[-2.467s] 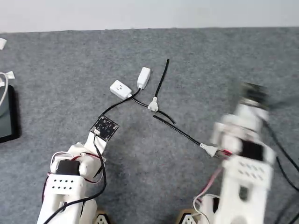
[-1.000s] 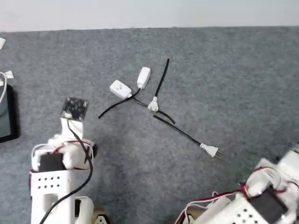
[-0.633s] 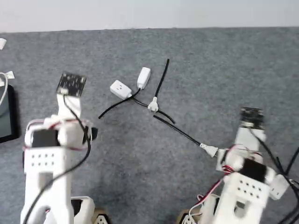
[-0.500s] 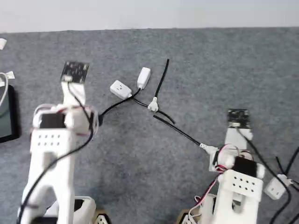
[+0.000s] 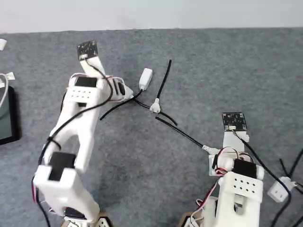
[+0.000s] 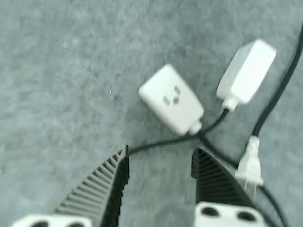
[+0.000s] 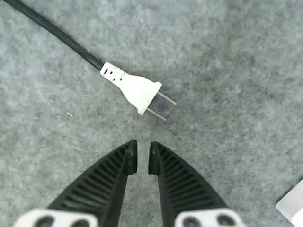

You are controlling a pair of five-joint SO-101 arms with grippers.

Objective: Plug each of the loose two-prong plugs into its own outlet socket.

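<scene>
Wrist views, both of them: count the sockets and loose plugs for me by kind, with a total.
Outlet sockets: 3, the slotted-face socket, the plain-sided socket and the one cut off at the right edge of the right wrist view.
Two-prong plugs: 2, the plug by the sockets and the plug in the right wrist view.
Total: 5.

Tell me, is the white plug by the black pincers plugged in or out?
Out. The two-prong plug lies loose on the grey carpet, both metal prongs bare, no socket around them.

Left claw (image 6: 158,166) partly open, right claw (image 7: 142,158) nearly closed
</scene>
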